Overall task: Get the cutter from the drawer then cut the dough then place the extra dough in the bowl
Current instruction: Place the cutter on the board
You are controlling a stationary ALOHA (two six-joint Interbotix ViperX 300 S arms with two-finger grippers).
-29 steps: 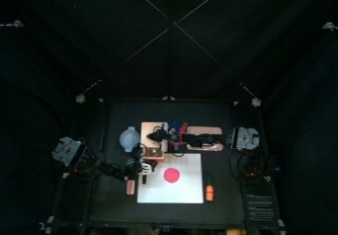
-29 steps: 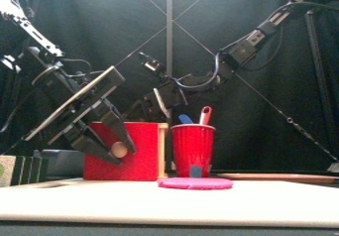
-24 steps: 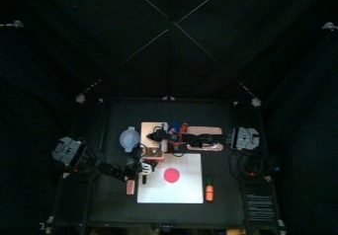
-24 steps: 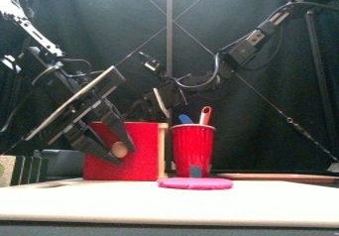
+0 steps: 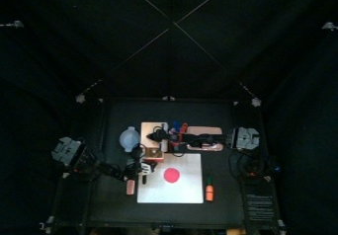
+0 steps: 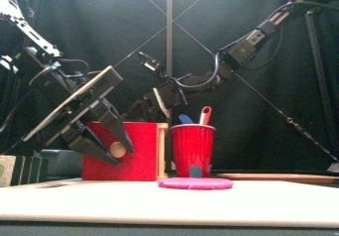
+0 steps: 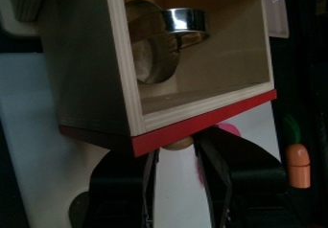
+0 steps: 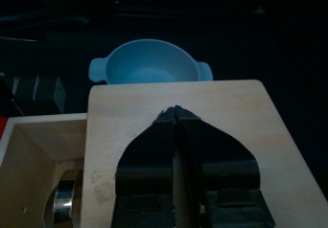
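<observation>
Left end effector (image 7: 179,148) clamped on red drawer front (image 7: 193,125), right end effector (image 8: 175,119) jaws together atop wooden box (image 8: 128,107); you've only got the drawer open, with cutter (image 7: 179,23) inside, dough (image 5: 172,174) uncut on white board (image 5: 187,192), and bowl (image 8: 152,64) empty.

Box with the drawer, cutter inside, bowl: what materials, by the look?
Pale wooden box with red drawer front: bare light wood, maybe plywood; faint grain, matte.
Round metal cutter: shiny metal, likely steel; bright reflections.
Blue-grey bowl with two small handles: probably plastic; even colour, soft sheen.
</observation>
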